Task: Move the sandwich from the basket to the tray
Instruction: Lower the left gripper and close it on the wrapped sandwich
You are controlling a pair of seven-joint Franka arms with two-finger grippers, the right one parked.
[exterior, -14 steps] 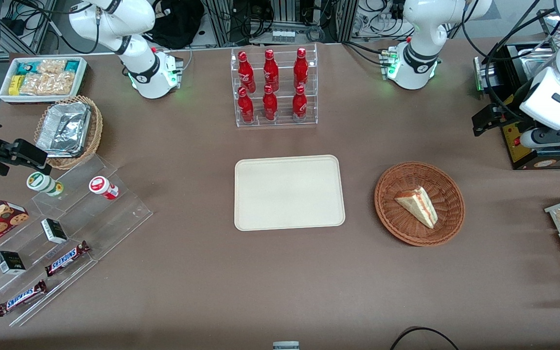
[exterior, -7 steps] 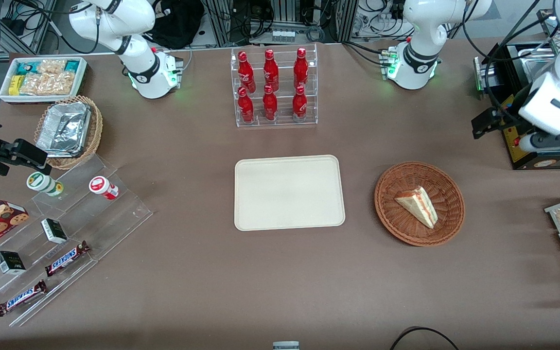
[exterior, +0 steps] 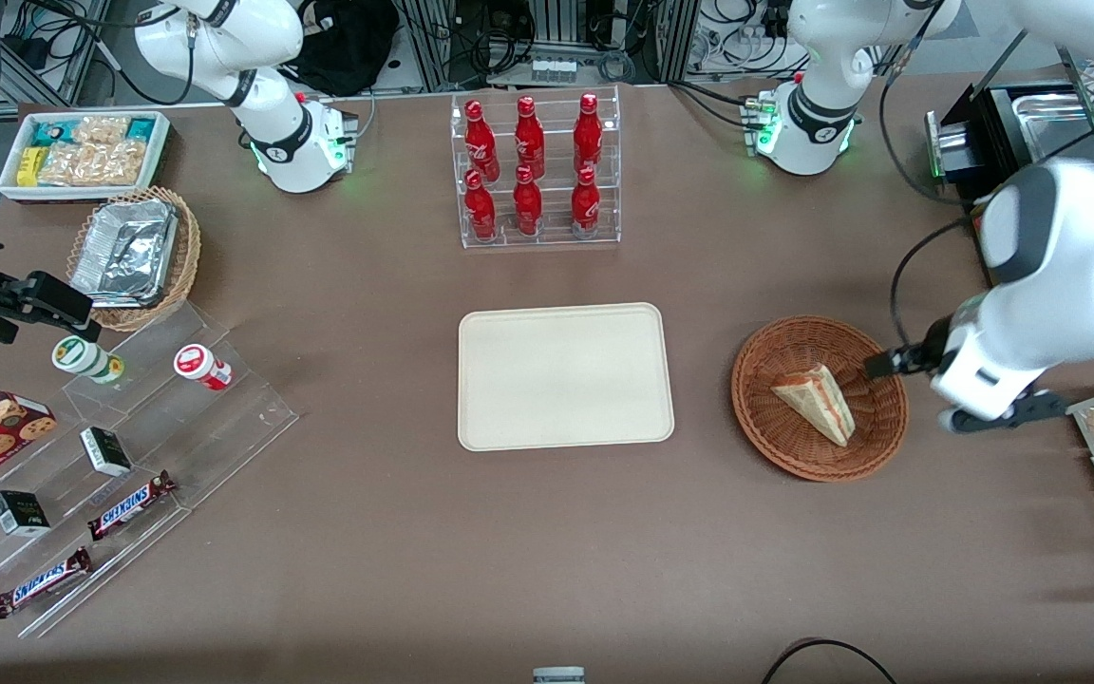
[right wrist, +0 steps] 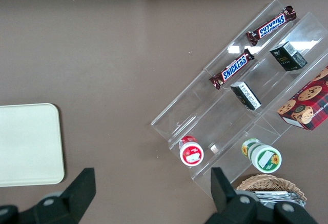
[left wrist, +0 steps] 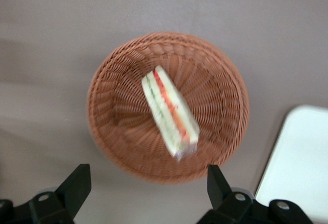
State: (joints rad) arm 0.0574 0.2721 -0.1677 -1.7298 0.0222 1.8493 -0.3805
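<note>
1. Reddish-brown wicker basket (exterior: 746, 399) hasn't shifted over the last second. It sits toward the working arm's end of the table, beside the tray and apart from it.
2. The sandwich (exterior: 815, 404) is in the same spot too: lying in the basket, filling edge up, untouched. Nothing has been transferred yet.
3. What we see changed: the left arm (exterior: 1050, 285) has swung in and come nearer the camera. A second ago it was parked over the black box farther back; now its wrist end sits just beside the basket rim, on the side away from the tray.
4. The gripper (left wrist: 146, 175) hangs above the basket, well clear of the bread. Its fingers (left wrist: 77, 183) stand wide apart, nothing between them. The wrist view is motion-blurred, so we judge the arm is moving.
5. We read this as the approach phase. The gripper needs to centre over the wedge, line the fingers up across its flat bread faces, then descend.
6. Risk: the bread is soft, so a hard close may squash it.
7. The cream tray (exterior: 566, 375) is bare and ready as the drop spot.
</note>
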